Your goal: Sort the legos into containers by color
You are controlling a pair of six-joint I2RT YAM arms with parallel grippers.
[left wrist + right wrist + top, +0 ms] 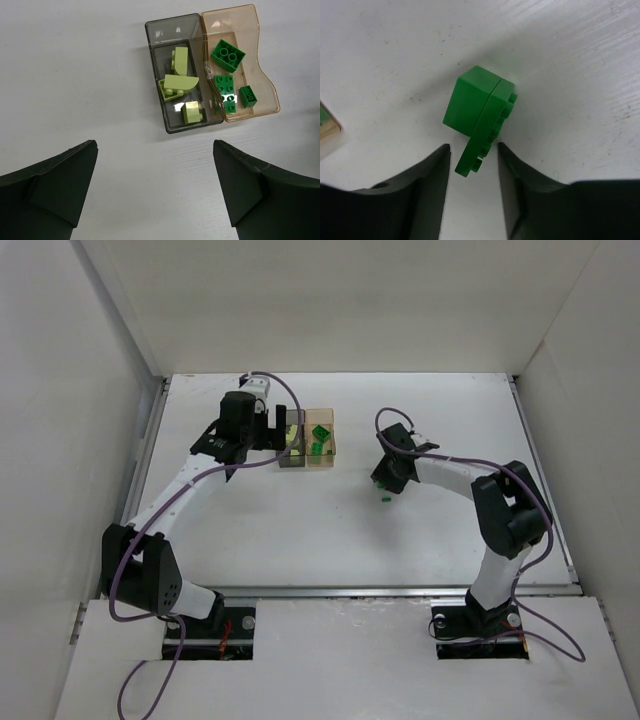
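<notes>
**Loose green piece, right arm lined up**

Right gripper [473,147]: jaws apart, nothing clamped. Green lego [480,115] lies just ahead, its near end between the tips. It looks rigid, light and glossy, so likely slippery. Pinch the flat sides, not the studs. Left gripper [155,145]: spread wide, with the grey box [160,35] and amber box [250,30] ahead.

a white table [300,540] sits boxed in by plain white walls [340,300], evenly lit.

Legos [180,86] in joined containers [170,31], green lego [475,107] outside
</notes>
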